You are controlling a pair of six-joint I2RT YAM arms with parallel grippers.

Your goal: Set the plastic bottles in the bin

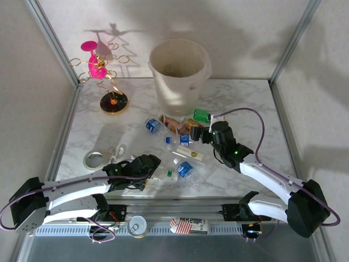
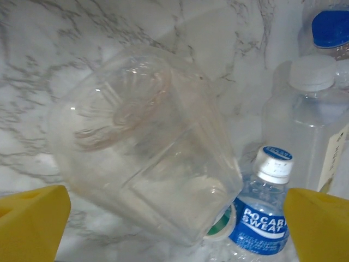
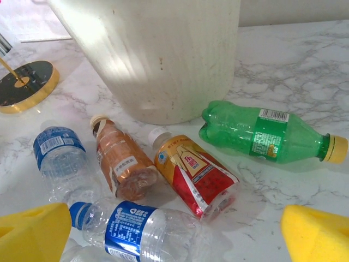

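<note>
Lying on the bench (image 1: 256, 109) before the bin (image 1: 179, 82), the plastic bottles (image 3: 196, 177) are appearing light, crushable and slick; gripping each mid-body seems soundest. Left gripper (image 2: 174, 226) and right gripper (image 3: 174, 232) are holding fingers (image 3: 313, 234) spread, empty.

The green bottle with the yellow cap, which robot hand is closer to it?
The right one. The right gripper hovers just on the near side of the green bottle. The left gripper is much farther off, toward the near left.
</note>
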